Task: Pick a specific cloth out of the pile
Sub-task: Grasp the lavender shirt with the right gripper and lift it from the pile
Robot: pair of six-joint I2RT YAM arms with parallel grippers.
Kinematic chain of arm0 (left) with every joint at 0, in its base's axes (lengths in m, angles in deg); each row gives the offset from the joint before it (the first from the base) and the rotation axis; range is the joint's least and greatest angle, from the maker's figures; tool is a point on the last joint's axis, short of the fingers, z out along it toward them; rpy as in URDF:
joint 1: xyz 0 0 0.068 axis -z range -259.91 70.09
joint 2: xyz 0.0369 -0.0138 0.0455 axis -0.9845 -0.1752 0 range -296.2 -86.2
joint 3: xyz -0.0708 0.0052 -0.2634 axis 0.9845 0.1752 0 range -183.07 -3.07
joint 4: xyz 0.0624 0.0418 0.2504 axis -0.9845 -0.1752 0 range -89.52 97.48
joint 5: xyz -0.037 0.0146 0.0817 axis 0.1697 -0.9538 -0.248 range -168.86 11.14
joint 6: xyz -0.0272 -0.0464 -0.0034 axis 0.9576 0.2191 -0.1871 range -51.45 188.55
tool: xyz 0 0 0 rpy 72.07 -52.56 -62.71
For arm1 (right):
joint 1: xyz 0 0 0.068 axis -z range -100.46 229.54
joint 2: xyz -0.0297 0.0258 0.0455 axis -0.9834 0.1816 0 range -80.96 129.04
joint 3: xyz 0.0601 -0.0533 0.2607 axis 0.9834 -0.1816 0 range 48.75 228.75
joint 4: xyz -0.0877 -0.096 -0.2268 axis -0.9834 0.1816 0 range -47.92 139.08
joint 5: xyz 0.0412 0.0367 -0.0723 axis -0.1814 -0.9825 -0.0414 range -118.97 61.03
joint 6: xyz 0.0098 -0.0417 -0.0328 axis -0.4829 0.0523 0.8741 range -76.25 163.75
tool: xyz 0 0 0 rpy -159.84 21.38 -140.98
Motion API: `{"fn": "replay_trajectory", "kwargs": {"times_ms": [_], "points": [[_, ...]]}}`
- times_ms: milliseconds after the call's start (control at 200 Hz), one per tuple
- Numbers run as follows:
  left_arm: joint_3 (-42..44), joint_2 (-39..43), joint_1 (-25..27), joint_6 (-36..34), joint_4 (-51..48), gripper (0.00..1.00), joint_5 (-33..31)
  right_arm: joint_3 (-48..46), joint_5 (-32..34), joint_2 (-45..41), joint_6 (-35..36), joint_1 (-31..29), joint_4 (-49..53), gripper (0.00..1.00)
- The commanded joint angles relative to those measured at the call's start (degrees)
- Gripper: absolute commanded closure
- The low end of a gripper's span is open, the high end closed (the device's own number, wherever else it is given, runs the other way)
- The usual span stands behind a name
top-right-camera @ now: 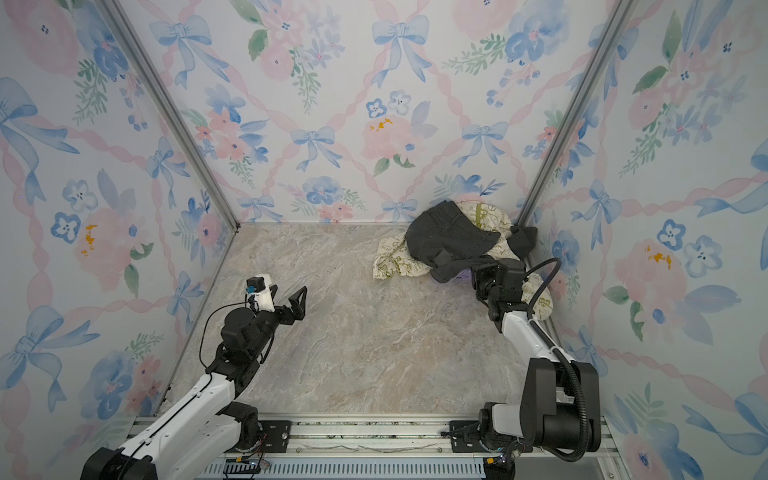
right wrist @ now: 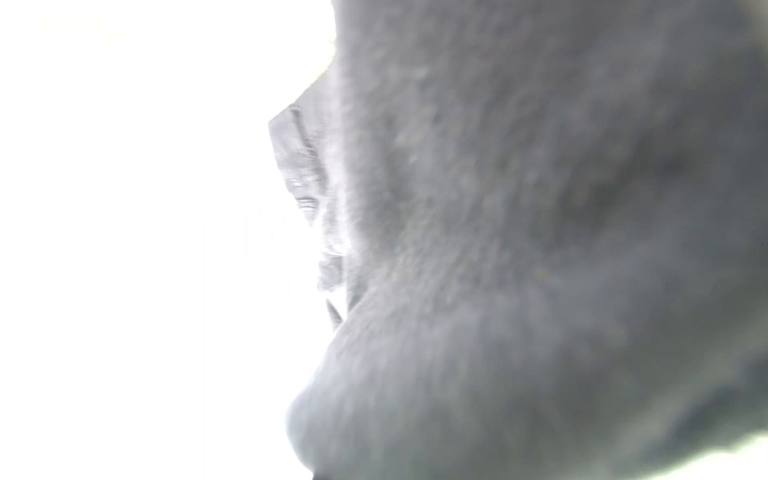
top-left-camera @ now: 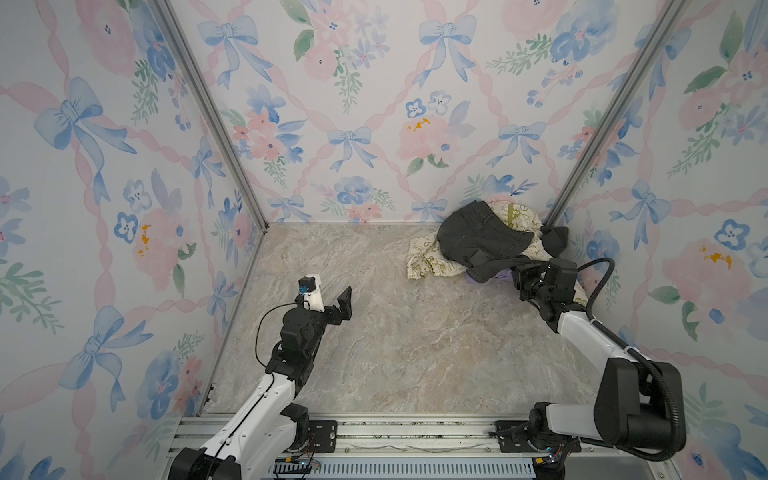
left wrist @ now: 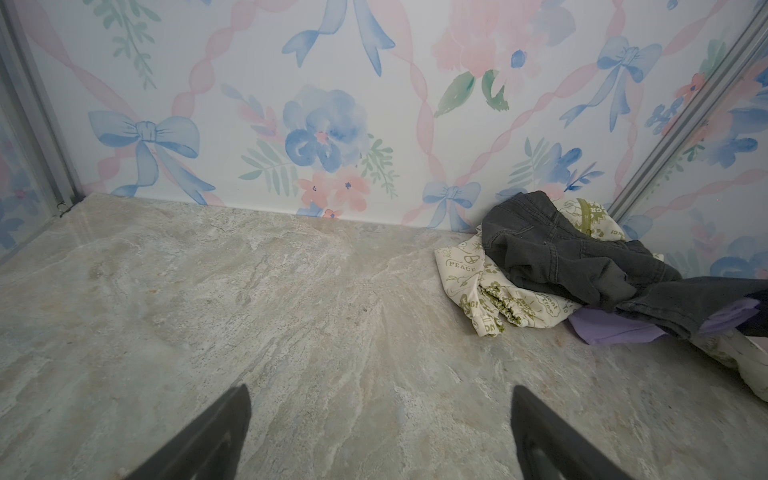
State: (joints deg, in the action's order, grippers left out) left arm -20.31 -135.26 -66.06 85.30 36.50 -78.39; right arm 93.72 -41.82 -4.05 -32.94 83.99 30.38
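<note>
In both top views the left gripper [top-left-camera: 328, 296] hovers wide open over the table [top-left-camera: 395, 332]. The right gripper [top-left-camera: 515, 272] is closed at the edge of the pile [top-left-camera: 478, 237], beside the cloth [top-left-camera: 505, 275]. The left wrist view shows the cloth [left wrist: 611, 328] tucked under the black garment [left wrist: 561, 257]. The right wrist view shows only blurred dark fabric, so I cannot tell what the right gripper holds.

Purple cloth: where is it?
Seen from the left wrist, the lavender cloth peeks out under the charcoal garment, beside the cream printed cloth, in the far right corner of the table.
</note>
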Motion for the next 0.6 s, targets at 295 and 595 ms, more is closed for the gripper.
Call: {"fn": "replay_trajectory", "kwargs": {"times_ms": [295, 595], "points": [[-2.4, -1.1, 0.1, -2.2, 0.7, 0.02, 0.8, 17.6, -0.2, 2.8, 0.2, -3.7, -1.8, 1.00], [-2.5, -1.0, 0.1, -2.5, 1.0, 0.02, 0.6, 23.8, 0.0, 5.5, 0.6, -4.8, -4.1, 1.00]]}}
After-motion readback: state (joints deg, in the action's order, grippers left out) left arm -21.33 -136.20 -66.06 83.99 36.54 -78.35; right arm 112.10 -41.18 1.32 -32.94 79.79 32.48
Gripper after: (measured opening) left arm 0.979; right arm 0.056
